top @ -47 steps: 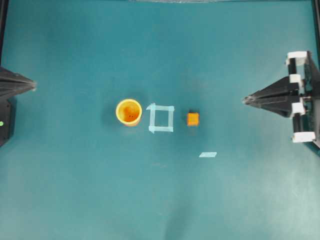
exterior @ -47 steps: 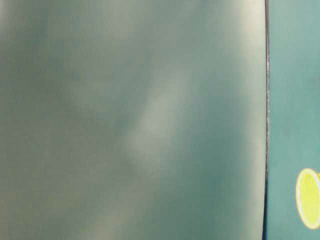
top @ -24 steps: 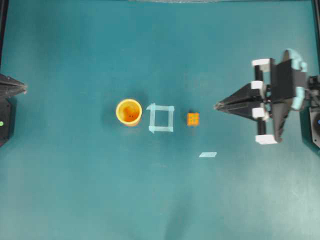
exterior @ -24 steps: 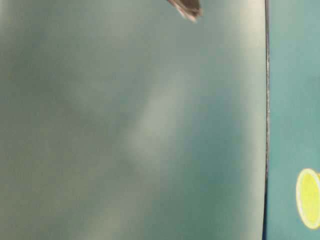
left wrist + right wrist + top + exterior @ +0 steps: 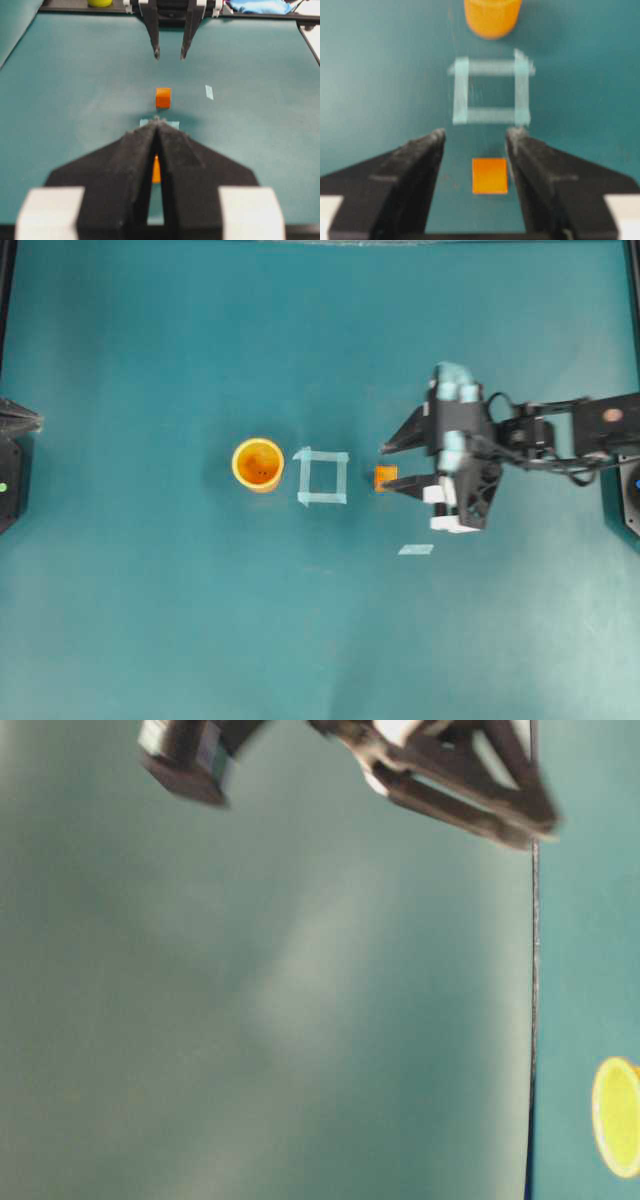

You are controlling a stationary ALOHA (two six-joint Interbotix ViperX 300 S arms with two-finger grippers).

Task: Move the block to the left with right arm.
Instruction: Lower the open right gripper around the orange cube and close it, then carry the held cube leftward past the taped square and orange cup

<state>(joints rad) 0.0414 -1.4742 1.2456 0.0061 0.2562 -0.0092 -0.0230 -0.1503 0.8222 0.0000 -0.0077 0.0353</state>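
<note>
The block is a small orange cube lying on the teal table just right of a pale tape square. My right gripper stands open with its black fingers on either side of the block. In the right wrist view the block lies between the fingers, nearer the right one, with a small gap on each side. The right gripper points toward the tape square. My left gripper rests shut at the table's left edge, and in its own view it holds nothing.
A yellow-orange cup stands upright left of the tape square, and it also shows in the table-level view as the cup. A loose strip of tape lies in front of the right arm. Open teal table surrounds everything.
The right arm has reached leftward from the table's right edge to the block, and its gripper has gone from shut to open. The left gripper drew back slightly to the left.
</note>
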